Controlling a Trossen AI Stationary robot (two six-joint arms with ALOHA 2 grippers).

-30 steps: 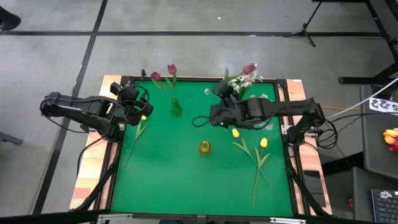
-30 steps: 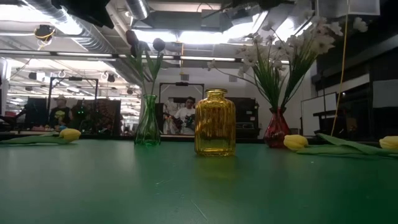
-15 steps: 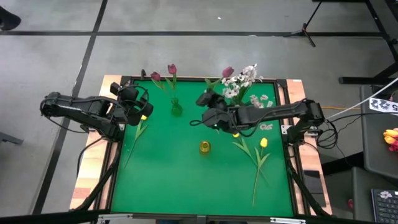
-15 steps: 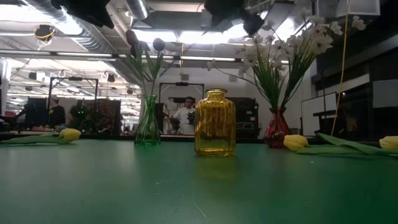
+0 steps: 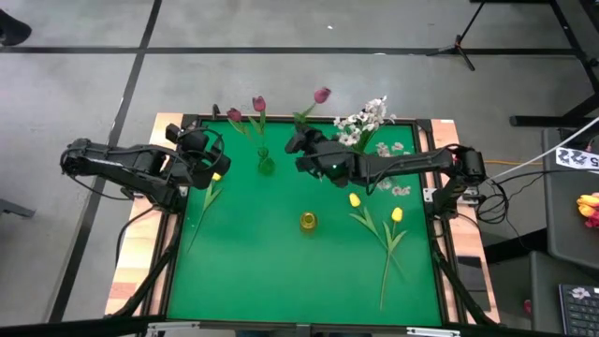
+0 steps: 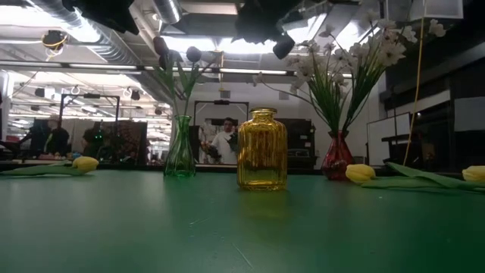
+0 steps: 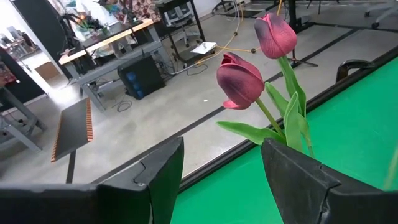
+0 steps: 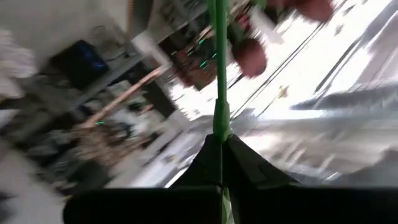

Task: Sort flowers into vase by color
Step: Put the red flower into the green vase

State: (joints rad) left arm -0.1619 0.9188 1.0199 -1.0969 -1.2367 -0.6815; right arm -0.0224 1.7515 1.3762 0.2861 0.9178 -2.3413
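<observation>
A maroon tulip (image 5: 321, 95) is held by its stem in the pinched right gripper (image 5: 305, 155) beside the green vase (image 5: 265, 163), whose narrow mouth may be missed; the left gripper (image 5: 208, 159) waits spread.

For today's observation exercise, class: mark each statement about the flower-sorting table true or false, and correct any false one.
1. The right gripper is carrying a dark red tulip. True.
2. The green vase is empty. False: it holds two dark red tulips.
3. The yellow bottle vase holds no flowers. True.
4. All yellow tulips stand in a vase. False: they lie on the green mat.
5. The left gripper has its jaws shut on a flower. False: they are open and empty.
</observation>
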